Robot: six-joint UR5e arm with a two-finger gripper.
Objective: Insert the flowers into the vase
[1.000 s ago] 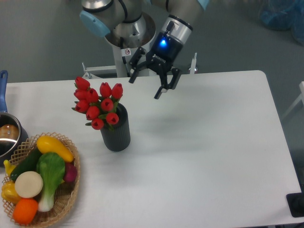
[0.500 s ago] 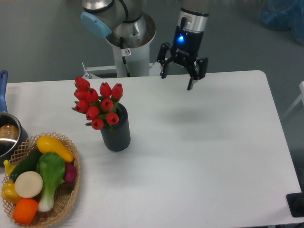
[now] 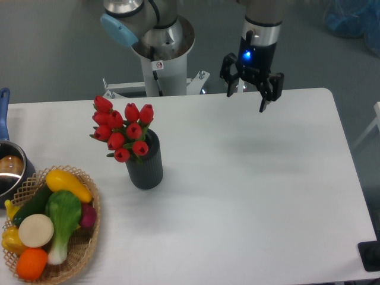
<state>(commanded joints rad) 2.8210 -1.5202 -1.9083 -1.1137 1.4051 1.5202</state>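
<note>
The flowers [image 3: 123, 129], a bunch of red tulips with green leaves, stand in the vase [image 3: 145, 163] and lean to the left over its mouth. The vase is a dark ribbed cylinder, upright on the white table [image 3: 249, 196], left of centre. My gripper [image 3: 246, 101] hangs open and empty above the table's far edge, well to the right of the vase and high above the surface. Its fingers point down and nothing is between them.
A wicker basket [image 3: 83, 252] of vegetables sits at the front left corner. A metal pot with a blue handle [image 3: 7, 166] is at the left edge. The robot's base [image 3: 161, 56] stands behind the table.
The gripper has swung to the right along the far edge of the table, away from the vase, staying open. Flowers and vase have not moved.
</note>
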